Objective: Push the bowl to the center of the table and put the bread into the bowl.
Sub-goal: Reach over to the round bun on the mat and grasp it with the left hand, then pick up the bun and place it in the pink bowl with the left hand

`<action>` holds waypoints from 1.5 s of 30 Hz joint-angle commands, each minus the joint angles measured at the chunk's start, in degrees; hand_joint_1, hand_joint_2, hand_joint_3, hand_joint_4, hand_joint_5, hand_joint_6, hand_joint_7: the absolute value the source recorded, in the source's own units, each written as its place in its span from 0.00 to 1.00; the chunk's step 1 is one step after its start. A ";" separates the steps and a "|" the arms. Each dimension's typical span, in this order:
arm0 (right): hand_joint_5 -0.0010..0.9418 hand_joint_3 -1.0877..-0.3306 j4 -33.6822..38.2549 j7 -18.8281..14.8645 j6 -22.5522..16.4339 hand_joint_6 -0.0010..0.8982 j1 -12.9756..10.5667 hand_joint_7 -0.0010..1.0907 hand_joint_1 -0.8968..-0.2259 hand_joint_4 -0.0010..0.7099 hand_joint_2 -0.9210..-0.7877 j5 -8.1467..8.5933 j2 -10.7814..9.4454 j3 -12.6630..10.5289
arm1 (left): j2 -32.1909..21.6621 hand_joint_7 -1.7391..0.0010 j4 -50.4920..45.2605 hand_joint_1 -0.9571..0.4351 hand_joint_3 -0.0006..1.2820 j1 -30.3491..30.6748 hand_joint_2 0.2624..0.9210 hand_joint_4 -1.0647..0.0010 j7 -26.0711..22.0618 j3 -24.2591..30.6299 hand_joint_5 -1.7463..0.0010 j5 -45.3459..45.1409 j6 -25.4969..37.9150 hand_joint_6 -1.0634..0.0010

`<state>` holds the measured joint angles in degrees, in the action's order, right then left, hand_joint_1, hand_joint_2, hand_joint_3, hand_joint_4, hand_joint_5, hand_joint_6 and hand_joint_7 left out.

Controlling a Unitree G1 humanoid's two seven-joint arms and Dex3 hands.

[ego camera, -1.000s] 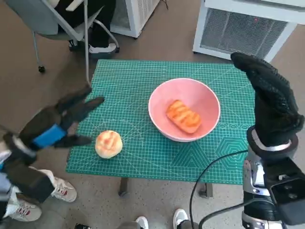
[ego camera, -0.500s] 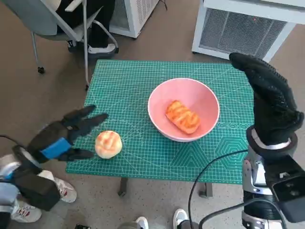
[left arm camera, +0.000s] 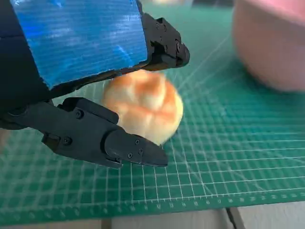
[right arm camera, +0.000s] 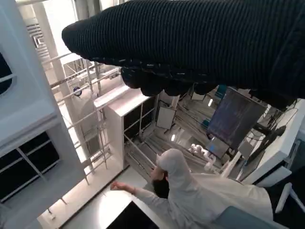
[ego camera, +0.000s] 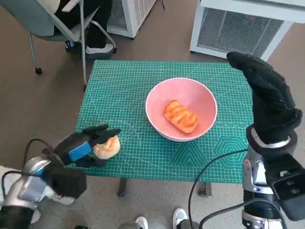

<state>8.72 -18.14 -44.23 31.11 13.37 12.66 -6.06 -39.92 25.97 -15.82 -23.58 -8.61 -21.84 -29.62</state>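
Left hand: the left hand [ego camera: 85,149] is at the lower left of the head view, at the near left edge of the table. Its fingers [left arm camera: 109,138] are apart and reach around the round bread, one above it and one below it in the left wrist view. I cannot tell if they already press on it.
Round bread: the round bread [ego camera: 107,146] lies on the green mat [ego camera: 124,95], just at the left hand, well apart from the bowl. In the left wrist view the bread [left arm camera: 143,105] sits on the mat between the fingers.
Bowl: the pink bowl [ego camera: 200,98] stands right of the middle of the head view, close to the center of the table. I judge that the pushing step is finished.
Bread in bowl: one long striped bread [ego camera: 180,116] already lies inside the bowl.
Right hand: the right hand [ego camera: 267,98] is raised at the right of the head view, beside the bowl and above the table edge, holding nothing. Its fingers look straight and close together; the right wrist view shows only the glove [right arm camera: 200,43], a person [right arm camera: 200,191] in white and the room around.
Step in hand: grasping the round bread with the left hand.
Next move: the fingers need to close gently on the soft bread, then lift it and carry it toward the right, over the rim of the bowl, before release.
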 commanded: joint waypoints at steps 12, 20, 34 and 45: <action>0.01 0.46 -0.77 -0.99 0.76 0.00 -0.84 0.60 0.48 0.41 0.00 0.10 0.96 -0.29 | 1.93 0.35 11.74 0.68 0.15 -3.20 1.00 0.50 8.18 -3.59 0.29 -3.81 -1.38 0.56; 0.01 0.46 -1.16 -0.83 0.96 0.00 -0.92 0.60 0.48 0.41 0.00 -0.21 1.17 -0.52 | -0.54 0.30 4.97 0.69 0.15 -2.40 1.00 0.48 7.79 -0.51 0.21 -0.15 -2.70 0.53; 0.00 0.46 -0.32 -0.29 0.80 0.00 -0.26 0.60 0.48 0.41 0.00 -1.62 1.09 -0.68 | 2.19 0.31 -14.41 0.69 0.11 -5.71 1.00 0.46 6.56 6.68 0.24 9.52 -0.69 0.46; 0.00 0.46 1.50 -0.22 0.07 0.00 1.18 0.60 0.49 0.41 0.00 -2.41 0.62 -0.58 | 11.85 0.32 -14.64 0.69 0.09 -18.91 1.00 0.43 10.19 2.66 0.28 5.40 0.53 0.43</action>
<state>9.08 -18.53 -44.07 32.06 11.31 13.41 -6.61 -30.83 10.46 -30.92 -14.67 -3.98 -14.48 -28.79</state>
